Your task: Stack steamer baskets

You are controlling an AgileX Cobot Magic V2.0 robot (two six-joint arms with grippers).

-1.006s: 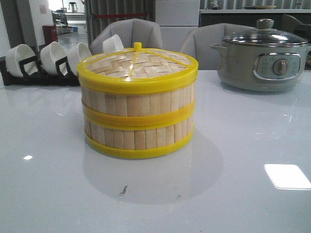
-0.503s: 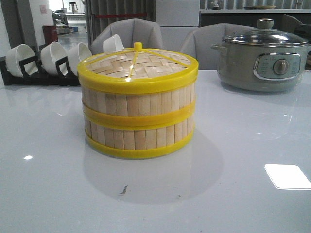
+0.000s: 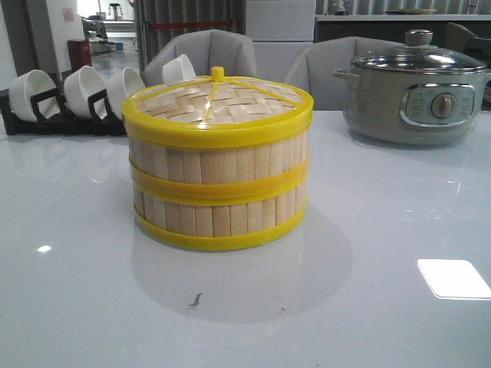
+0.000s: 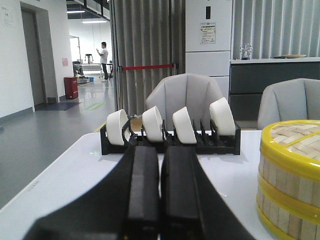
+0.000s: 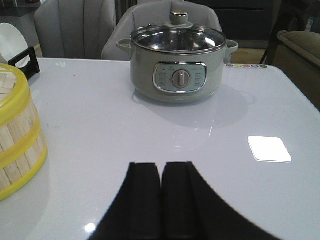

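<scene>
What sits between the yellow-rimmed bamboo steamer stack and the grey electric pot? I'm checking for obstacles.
Nothing: the front view shows only bare white table between the steamer stack and grey pot.

Even, bright overhead light is reflected as glare patches on the glossy worktop (image 3: 383, 230); a soft shadow is cast near the steamer baskets (image 3: 219, 180). Backgrounds are rendered slightly soft.
</scene>
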